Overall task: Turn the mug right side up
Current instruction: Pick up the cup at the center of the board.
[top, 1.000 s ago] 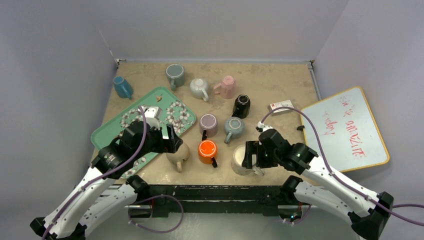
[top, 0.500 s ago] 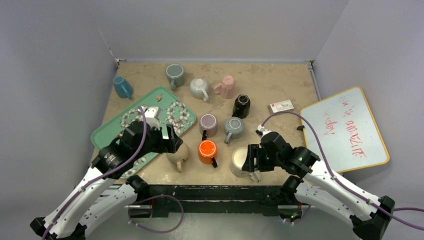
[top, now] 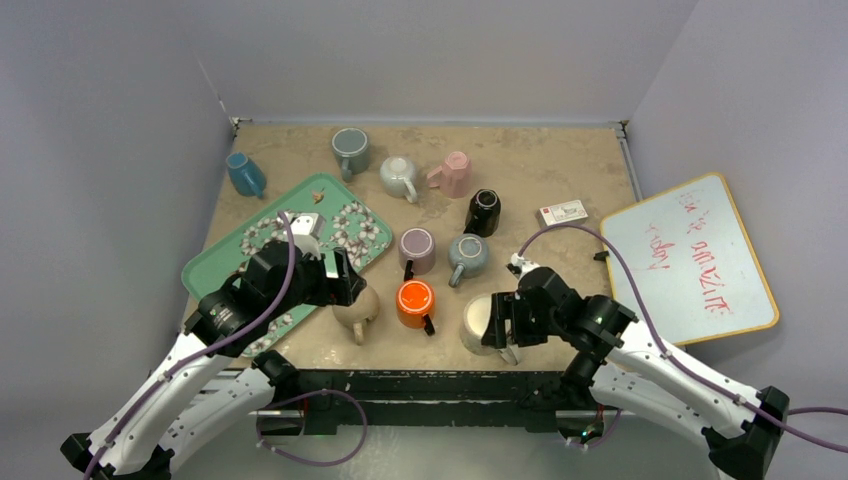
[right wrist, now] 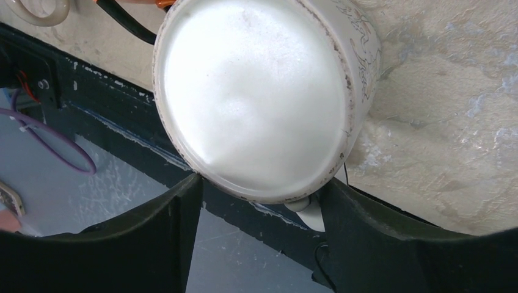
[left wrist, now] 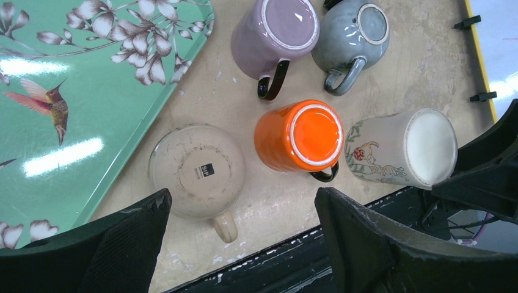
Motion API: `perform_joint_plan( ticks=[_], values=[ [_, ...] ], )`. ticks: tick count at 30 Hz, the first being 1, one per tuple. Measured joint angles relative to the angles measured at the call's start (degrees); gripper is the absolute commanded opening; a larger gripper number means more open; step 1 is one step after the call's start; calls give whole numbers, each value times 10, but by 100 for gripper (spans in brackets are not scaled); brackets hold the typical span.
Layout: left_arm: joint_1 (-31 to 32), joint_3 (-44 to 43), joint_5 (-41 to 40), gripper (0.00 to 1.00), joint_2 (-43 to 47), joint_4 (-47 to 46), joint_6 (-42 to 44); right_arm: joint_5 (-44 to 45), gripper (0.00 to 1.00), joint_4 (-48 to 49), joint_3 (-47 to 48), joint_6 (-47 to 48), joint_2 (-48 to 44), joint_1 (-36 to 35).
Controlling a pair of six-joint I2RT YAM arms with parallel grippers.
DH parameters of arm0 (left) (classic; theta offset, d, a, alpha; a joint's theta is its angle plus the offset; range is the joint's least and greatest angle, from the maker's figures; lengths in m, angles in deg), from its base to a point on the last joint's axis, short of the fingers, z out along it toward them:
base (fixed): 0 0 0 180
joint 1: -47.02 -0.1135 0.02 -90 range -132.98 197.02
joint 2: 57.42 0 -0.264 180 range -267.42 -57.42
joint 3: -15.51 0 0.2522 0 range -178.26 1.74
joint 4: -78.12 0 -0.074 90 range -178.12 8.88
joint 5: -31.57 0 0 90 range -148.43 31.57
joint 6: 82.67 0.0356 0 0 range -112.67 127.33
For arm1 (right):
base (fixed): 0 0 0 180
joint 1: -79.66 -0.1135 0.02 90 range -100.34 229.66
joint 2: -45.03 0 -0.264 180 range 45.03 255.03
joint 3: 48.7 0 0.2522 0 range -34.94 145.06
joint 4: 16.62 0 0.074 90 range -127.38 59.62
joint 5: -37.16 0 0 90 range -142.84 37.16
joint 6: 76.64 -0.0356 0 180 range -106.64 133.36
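The mug (top: 477,322) is white with cartoon prints and stands upside down at the table's front edge. Its flat pale end (right wrist: 256,97) faces my right gripper (top: 497,325), and its printed side (left wrist: 382,155) shows from the left. The right gripper (right wrist: 259,183) has both fingertips against the rim of that end, with the mug's handle (right wrist: 305,212) between them, and it is still closing. My left gripper (top: 345,278) hangs open (left wrist: 242,196) above an upside-down beige mug (left wrist: 196,171), holding nothing.
An upside-down orange mug (left wrist: 302,135) stands just left of the white one, with purple (left wrist: 281,30) and grey (left wrist: 351,36) mugs behind. A green floral tray (top: 215,265) lies at the left. Several more mugs stand at the back. A whiteboard (top: 690,260) lies off the right edge.
My right gripper has shifted a little toward the front edge, its fingers drawing in onto the white mug. The left arm has not moved.
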State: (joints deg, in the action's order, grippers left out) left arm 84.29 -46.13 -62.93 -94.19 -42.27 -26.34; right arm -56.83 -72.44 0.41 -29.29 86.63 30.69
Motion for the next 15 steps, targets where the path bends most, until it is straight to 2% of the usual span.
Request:
perform_joint_plan(
  ticks=[4,11,15],
  values=[
    [0,0,0,87,1,0,0,3,60,-3,0,0,-1,-11],
    [0,0,0,87,1,-2,0,53,66,-30,0,-14,12,-51],
    [0,0,0,87,0,-4,0,83,62,-42,0,-31,28,-76]
  ],
)
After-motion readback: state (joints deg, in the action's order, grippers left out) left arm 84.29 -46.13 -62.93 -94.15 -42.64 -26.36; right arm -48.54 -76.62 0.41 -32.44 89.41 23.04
